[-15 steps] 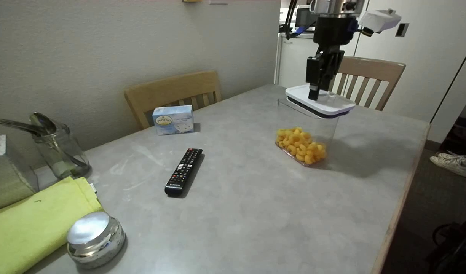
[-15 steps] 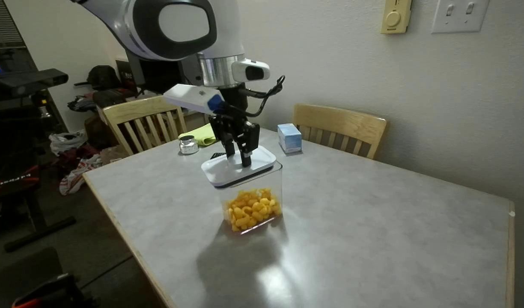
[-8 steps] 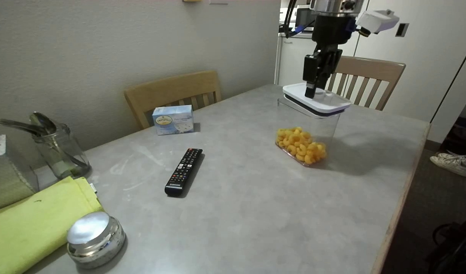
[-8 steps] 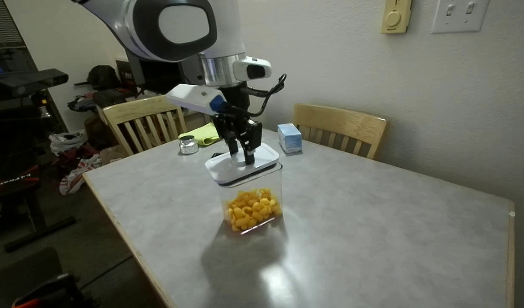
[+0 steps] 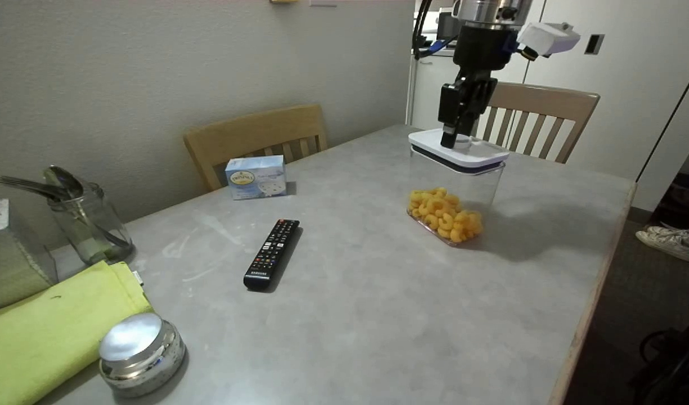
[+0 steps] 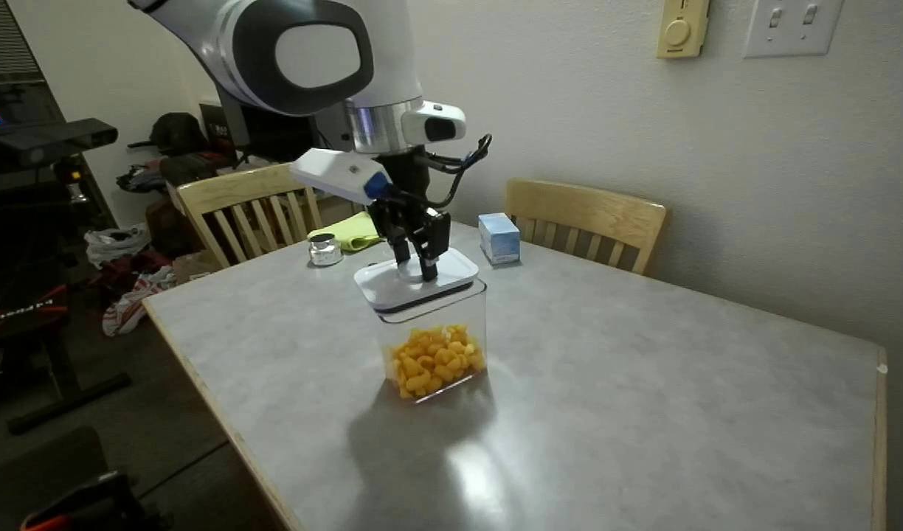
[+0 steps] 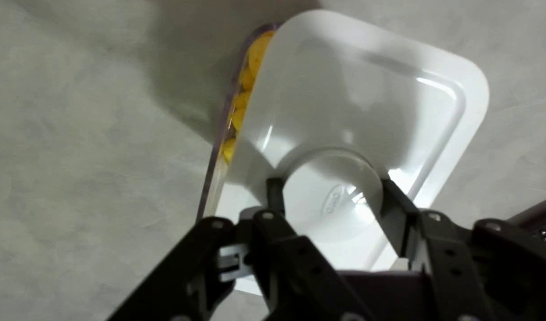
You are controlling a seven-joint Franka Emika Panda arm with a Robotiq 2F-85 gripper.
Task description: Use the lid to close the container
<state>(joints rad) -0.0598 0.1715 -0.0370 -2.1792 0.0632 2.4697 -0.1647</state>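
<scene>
The flat white lid (image 5: 491, 154) with its raised round centre is over the clear container (image 5: 474, 188) in both exterior views. My gripper (image 5: 456, 138) is shut on the round centre, one finger on each side, as the wrist view shows the gripper (image 7: 331, 196). In an exterior view the lid (image 6: 381, 289) is shifted, and the container's front rim (image 6: 451, 301) shows beyond its edge. In the wrist view the lid (image 7: 357, 93) leaves a strip of container (image 7: 213, 162) with yellow food uncovered at its left. I cannot tell whether the lid touches the rim.
A black remote (image 5: 272, 254), a blue tea box (image 5: 257, 178), a silver tin (image 5: 142, 354), a yellow cloth (image 5: 63, 332) and a glass jar with cutlery (image 5: 91, 225) are on the grey table (image 5: 367, 315). Wooden chairs (image 6: 584, 221) stand at its edges.
My gripper and the lid have shifted sideways over the container, to the left in an exterior view, and come slightly lower in the last half second. The container has not moved.
</scene>
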